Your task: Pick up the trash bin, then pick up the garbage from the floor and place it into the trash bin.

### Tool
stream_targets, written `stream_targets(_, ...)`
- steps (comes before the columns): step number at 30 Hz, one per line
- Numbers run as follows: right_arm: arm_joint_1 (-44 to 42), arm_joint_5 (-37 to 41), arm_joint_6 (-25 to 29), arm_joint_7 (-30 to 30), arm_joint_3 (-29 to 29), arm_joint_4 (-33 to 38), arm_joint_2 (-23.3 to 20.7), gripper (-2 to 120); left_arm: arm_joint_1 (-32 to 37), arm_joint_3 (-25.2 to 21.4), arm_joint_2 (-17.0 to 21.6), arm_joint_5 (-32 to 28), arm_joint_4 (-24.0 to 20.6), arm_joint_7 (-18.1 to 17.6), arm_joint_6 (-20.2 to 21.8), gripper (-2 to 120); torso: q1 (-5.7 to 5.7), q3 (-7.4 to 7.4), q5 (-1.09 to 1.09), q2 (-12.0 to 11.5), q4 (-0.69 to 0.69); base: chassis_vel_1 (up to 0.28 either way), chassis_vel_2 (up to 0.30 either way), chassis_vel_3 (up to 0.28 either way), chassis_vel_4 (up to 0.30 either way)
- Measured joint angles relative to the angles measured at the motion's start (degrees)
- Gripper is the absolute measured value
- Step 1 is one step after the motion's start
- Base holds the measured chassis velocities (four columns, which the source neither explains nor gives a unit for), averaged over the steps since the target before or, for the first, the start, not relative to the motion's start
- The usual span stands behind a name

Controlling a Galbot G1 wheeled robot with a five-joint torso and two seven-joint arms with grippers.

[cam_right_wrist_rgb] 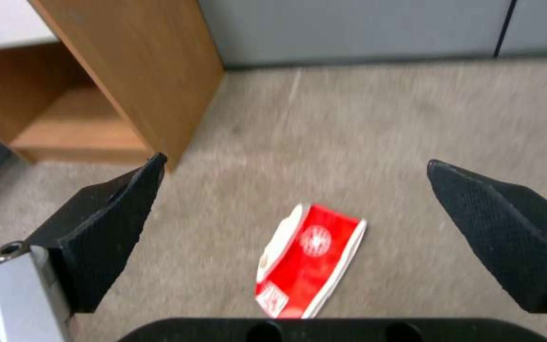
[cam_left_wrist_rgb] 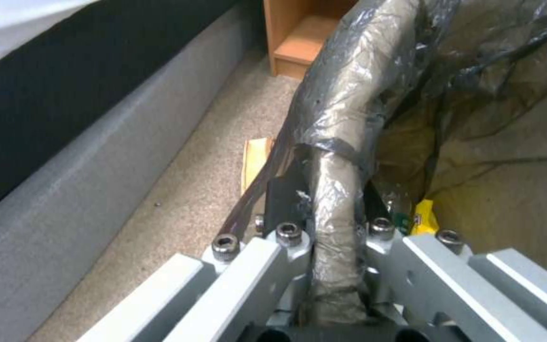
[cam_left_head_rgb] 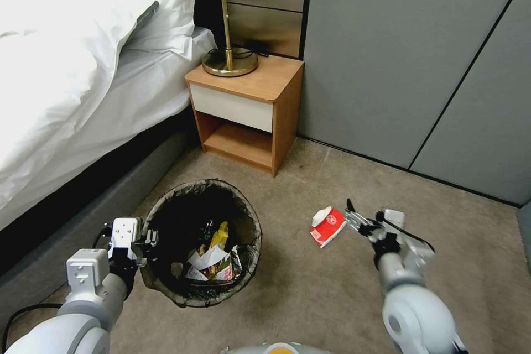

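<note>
The trash bin (cam_left_head_rgb: 250, 211), lined with a dark bag, is held up off the carpet beside the bed. Inside it lie a yellow wrapper (cam_left_head_rgb: 221, 235) and crumpled white paper (cam_left_head_rgb: 207, 259). My left gripper (cam_left_head_rgb: 145, 240) is shut on the bin's near-left rim. In the left wrist view the bag-covered rim (cam_left_wrist_rgb: 340, 142) runs between the fingers of the left gripper (cam_left_wrist_rgb: 334, 223). A piece of garbage, a red-white carton (cam_left_head_rgb: 327, 225), lies flat on the floor to the right of the bin. My right gripper (cam_left_head_rgb: 354, 215) hangs open just right of it. In the right wrist view the carton (cam_right_wrist_rgb: 308, 259) lies below the wide-apart right gripper (cam_right_wrist_rgb: 296, 161).
A wooden nightstand (cam_left_head_rgb: 249, 110) with a brass lamp (cam_left_head_rgb: 228, 38) stands behind the bin against grey wall panels (cam_left_head_rgb: 398, 66). The bed (cam_left_head_rgb: 72, 66) with white bedding and its grey base (cam_left_head_rgb: 83, 204) run along the left. A small tan scrap (cam_left_wrist_rgb: 256, 159) lies by the bed base.
</note>
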Motion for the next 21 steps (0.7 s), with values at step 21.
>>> stream_targets(21, 20.05, 6.57, 0.95, 1.14, -8.37, -31.39, 1.69, 100, 0.04, -0.10, 1.28, -0.46, 0.00, -0.17, -0.14, 1, 0.00, 0.00, 0.01, 0.00, -0.01, 0.000, 0.000, 0.000, 0.000)
